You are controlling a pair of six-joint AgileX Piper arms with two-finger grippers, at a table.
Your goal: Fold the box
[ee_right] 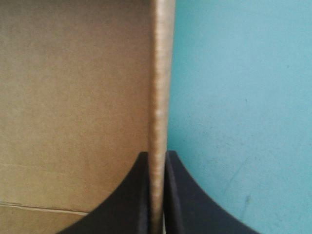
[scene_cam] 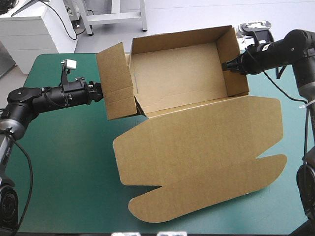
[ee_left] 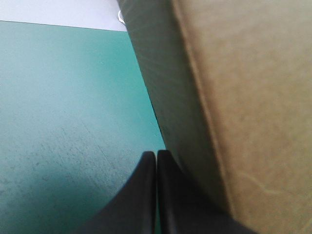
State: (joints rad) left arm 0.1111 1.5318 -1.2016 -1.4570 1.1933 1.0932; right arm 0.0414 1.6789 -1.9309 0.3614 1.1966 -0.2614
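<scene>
The brown box (scene_cam: 177, 73) is seen on the far half of the teal-green table (scene_cam: 59, 162) as an open tray, with its lid (scene_cam: 202, 157) laid flat toward the near edge. The tray's right wall (scene_cam: 238, 83) is raised, and its upper edge is pinched between the black fingers of the right claw (scene_cam: 227, 65), which are all but closed on the board. The left side flap (scene_cam: 115, 83) is splayed outward, tilted away from the tray. The left claw (scene_cam: 100, 92) is placed at the outer face of that flap. Its fingers (ee_left: 146, 195) are pressed together with nothing between them, the board just beside them.
</scene>
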